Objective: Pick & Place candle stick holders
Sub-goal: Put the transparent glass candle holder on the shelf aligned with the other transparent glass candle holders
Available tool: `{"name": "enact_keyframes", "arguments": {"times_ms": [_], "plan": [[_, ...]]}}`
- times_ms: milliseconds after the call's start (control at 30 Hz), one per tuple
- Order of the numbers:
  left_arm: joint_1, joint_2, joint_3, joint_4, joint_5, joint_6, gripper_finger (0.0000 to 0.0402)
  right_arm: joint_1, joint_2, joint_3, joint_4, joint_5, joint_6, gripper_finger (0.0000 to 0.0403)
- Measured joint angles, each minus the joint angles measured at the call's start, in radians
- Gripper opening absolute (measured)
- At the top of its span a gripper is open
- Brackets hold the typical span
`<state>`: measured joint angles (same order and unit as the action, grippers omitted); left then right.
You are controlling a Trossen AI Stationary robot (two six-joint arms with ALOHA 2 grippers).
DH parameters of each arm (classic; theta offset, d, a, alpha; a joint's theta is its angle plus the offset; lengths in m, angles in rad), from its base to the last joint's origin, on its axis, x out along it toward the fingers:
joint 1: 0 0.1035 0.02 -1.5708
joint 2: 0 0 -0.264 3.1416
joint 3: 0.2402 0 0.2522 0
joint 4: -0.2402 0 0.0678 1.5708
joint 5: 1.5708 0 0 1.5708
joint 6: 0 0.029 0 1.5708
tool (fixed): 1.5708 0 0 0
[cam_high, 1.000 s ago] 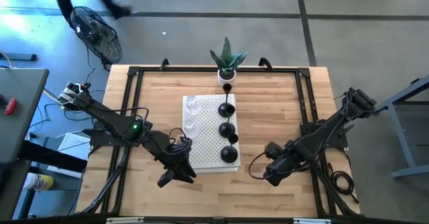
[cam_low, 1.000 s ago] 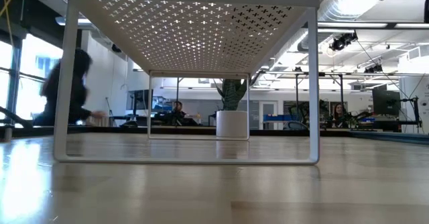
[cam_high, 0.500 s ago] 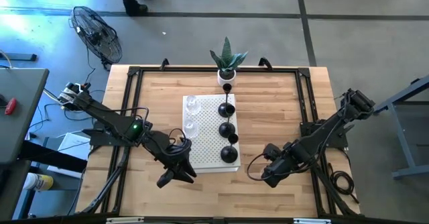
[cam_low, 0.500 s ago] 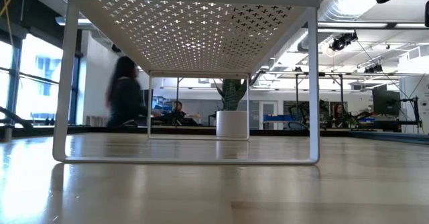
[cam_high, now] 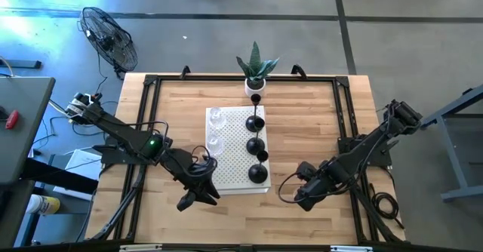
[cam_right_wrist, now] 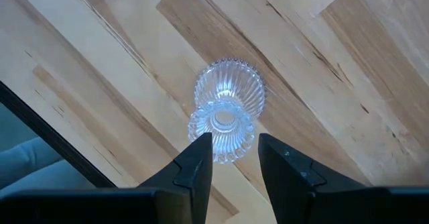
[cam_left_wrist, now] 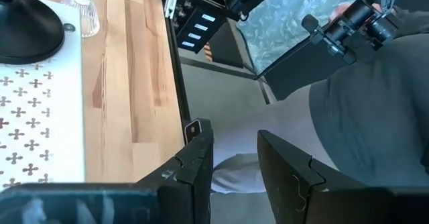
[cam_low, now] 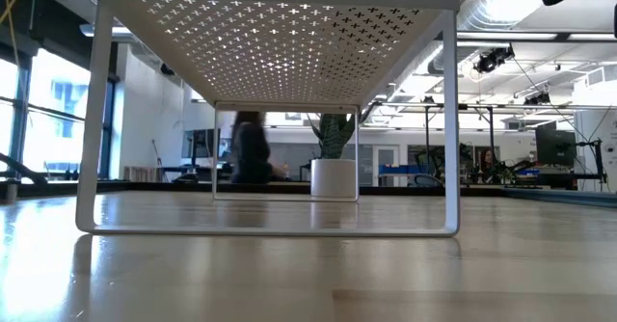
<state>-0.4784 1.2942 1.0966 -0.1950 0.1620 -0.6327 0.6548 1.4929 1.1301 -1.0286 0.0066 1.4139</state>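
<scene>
As right hand [cam_right_wrist: 232, 158] hovers over it | glass holder [cam_right_wrist: 226, 110]: clear, ribbed, flared | left hand [cam_left_wrist: 234, 153]: spread

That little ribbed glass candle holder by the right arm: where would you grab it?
Pinch the glass holder across its middle, where it seems to narrow between two flared ribbed rims, coming down from above, where the right tool is. It is round, so any side serves, and the flares would likely stop it slipping. It is not gripped yet.
</scene>
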Motion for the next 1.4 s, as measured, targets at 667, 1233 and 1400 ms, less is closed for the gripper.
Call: {"name": "enact_keyframes", "arguments": {"times_ms": [667, 1233, 1400], "plan": [[0.001, 0.000, 0.000, 0.012, -0.102, 0.053, 0.0115, -0.002, -0.005, -0.219, 0.340, -0.095, 0.018, 0.0114], [0.001, 0.000, 0.000, 0.012, -0.212, 0.109, 0.0115, -0.002, -0.005, -0.320, 0.551, -0.104, 0.024, 0.0072], [0.001, 0.000, 0.000, 0.009, -0.213, 0.109, 0.0115, -0.002, -0.015, -0.321, 0.542, -0.094, 0.011, 0.0036]]}}
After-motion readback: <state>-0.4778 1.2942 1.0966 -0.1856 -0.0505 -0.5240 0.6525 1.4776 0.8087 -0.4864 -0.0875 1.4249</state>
